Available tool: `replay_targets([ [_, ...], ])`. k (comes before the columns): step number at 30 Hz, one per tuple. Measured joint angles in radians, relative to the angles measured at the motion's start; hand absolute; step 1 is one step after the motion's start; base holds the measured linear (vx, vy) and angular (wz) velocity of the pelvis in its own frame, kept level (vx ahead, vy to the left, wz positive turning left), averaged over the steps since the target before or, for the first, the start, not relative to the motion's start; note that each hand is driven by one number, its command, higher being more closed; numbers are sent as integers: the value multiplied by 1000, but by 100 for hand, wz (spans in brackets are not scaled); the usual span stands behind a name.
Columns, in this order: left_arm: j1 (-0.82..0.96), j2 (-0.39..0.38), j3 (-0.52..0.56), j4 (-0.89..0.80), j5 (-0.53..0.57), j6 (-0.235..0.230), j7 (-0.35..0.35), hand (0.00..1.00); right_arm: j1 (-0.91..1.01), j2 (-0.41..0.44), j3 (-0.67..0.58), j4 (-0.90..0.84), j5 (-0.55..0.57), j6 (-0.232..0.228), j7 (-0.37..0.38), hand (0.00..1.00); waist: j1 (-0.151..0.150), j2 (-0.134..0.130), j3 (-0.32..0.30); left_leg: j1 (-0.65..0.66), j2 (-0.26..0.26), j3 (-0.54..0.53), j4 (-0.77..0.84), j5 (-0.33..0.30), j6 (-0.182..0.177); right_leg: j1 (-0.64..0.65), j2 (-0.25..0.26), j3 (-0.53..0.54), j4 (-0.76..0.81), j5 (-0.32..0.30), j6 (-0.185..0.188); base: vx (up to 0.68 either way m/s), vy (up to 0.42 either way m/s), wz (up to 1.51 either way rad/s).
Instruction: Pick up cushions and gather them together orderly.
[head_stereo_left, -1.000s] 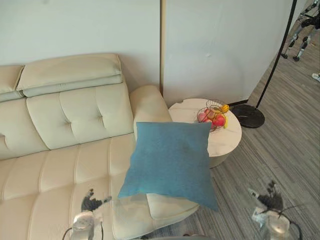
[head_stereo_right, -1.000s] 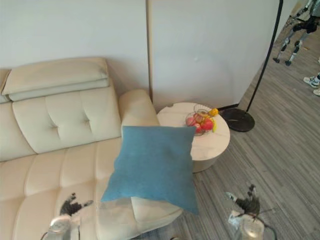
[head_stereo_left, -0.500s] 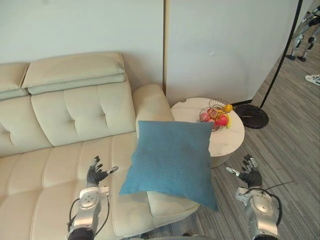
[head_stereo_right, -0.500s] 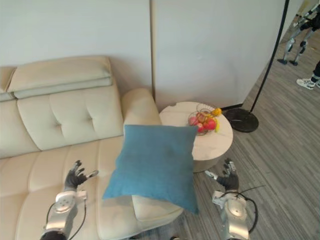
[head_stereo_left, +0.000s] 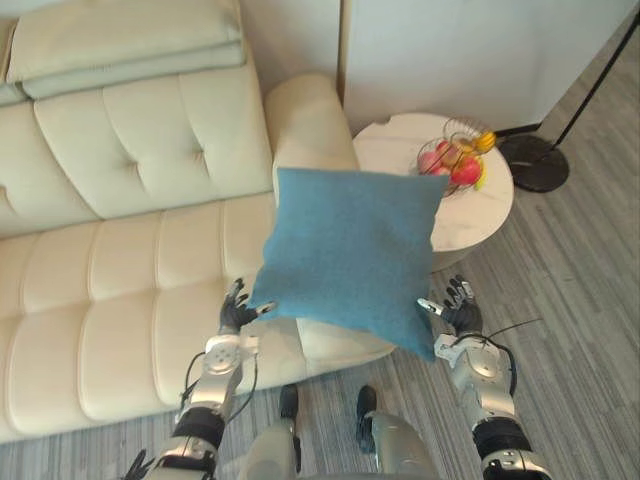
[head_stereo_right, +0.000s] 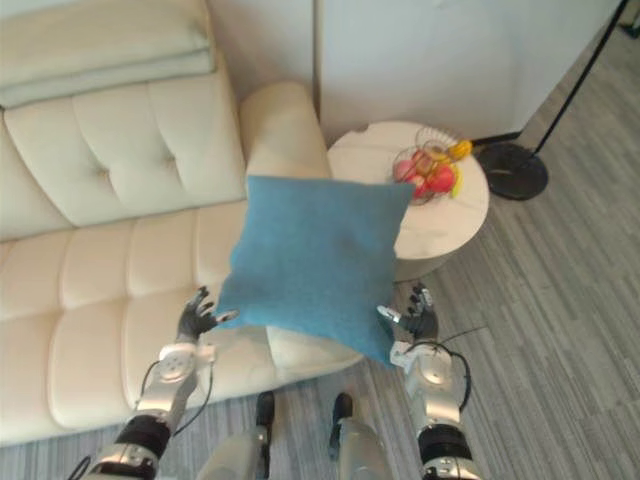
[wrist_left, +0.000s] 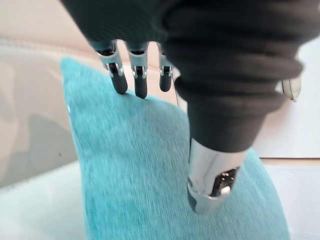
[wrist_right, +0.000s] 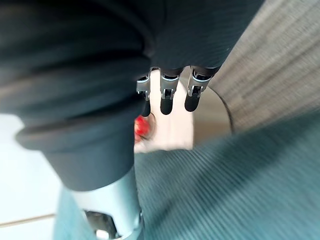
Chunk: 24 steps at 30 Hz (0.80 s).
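Both hands have moved inward over the last half second, from well apart from the cushion (head_stereo_left: 350, 250) to just beside its two lower corners. The whole picture has shifted too, so the head camera has tipped down; the cushion itself looks unmoved.

It stands propped on the end of the sofa (head_stereo_left: 120, 280), leaning back against the armrest (head_stereo_left: 305, 115), with its lower right corner hanging past the seat's edge above the floor (head_stereo_left: 580, 300). Behind it are the round table (head_stereo_left: 400, 150) and a fruit basket (head_stereo_left: 455, 165).

The left hand (head_stereo_left: 238, 310) is released, its fingers straight and thumb spread, at the lower left corner. The right hand (head_stereo_left: 460, 312) is just as relaxed at the lower right corner. Neither grasps anything, and I cannot tell whether either thumb touches the fabric.

The cushion should be light, soft and plump, with a napped weave that gives decent friction, so slipping is less of a worry than sagging. Held by one corner it would likely fold and swing. The better hold is probably on the two side edges, a little above the lower corners, pressing inward with both palms and curling the fingers into the filling. Lifted evenly, it should stay flat and clear of the basket.
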Motion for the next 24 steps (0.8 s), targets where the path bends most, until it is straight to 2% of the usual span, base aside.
replay_targets([
  [4,-96,-3,-22,0,-46,0,8,0,-105,5,39,0,36,2,-31,0,4,2,36,-83,21,29,57,-1,2,-69,-3,-8,28,2,0,-104,-15,6],
  [7,-143,-8,-30,1,-76,0,26,0,-173,-1,83,0,45,8,-49,0,8,3,37,-131,33,50,64,1,2,-120,-2,-12,29,14,-4,-51,-25,-5],
  [11,-176,-11,-56,2,-96,0,40,0,-242,-7,122,0,46,19,-58,0,7,11,51,-132,37,50,58,17,2,-124,-1,-18,26,25,-18,34,-27,-2],
  [12,-188,-11,-58,6,-105,0,40,100,-257,-10,124,0,46,21,-63,100,9,12,51,-132,38,50,52,23,5,-124,-1,-23,27,27,-21,87,-32,11],
  [17,-249,-4,-74,21,-194,0,65,100,-363,-46,149,0,67,23,-85,100,14,16,59,-133,36,50,26,39,-2,-124,-1,-31,13,29,-23,73,-15,4],
  [24,-318,29,-80,21,-254,0,81,100,-455,-93,149,0,84,20,-93,100,17,30,74,-134,35,64,21,39,-2,-133,2,-15,6,29,-23,57,-6,-5],
])
